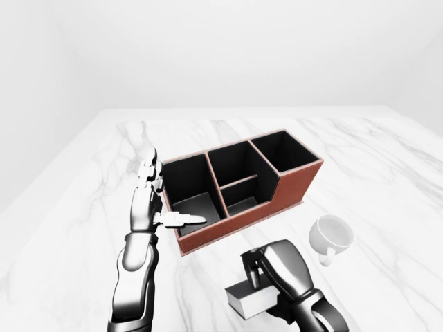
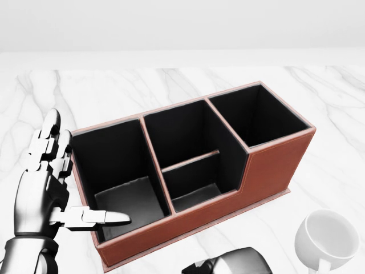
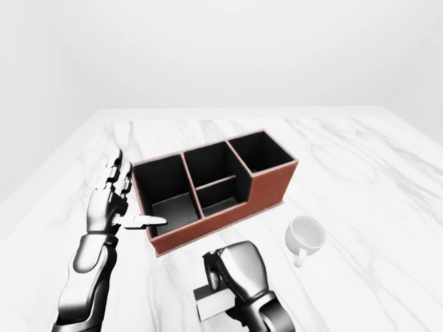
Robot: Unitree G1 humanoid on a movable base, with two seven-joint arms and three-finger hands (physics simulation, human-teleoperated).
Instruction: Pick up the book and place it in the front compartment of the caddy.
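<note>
Low in the left-eye view, just right of centre, the book lies flat on the marble worktop, a pale block with a dark cover. The right hand is on top of it, its fingers curled down over the upper right part; whether they actually clamp it cannot be told from these angles. The book's long axis runs from lower left to upper right of the frame.

The caddy sits above the book, well apart from it, its long side slanting the same way. Its low divided compartment faces the bottom edge of the head view, so the coming move is probably a lift and a carry straight up the frame.

The left hand stands beside the caddy's left end, fingers upright and close together, thumb reaching over the left compartment, holding nothing. A white cup rests right of the caddy.
</note>
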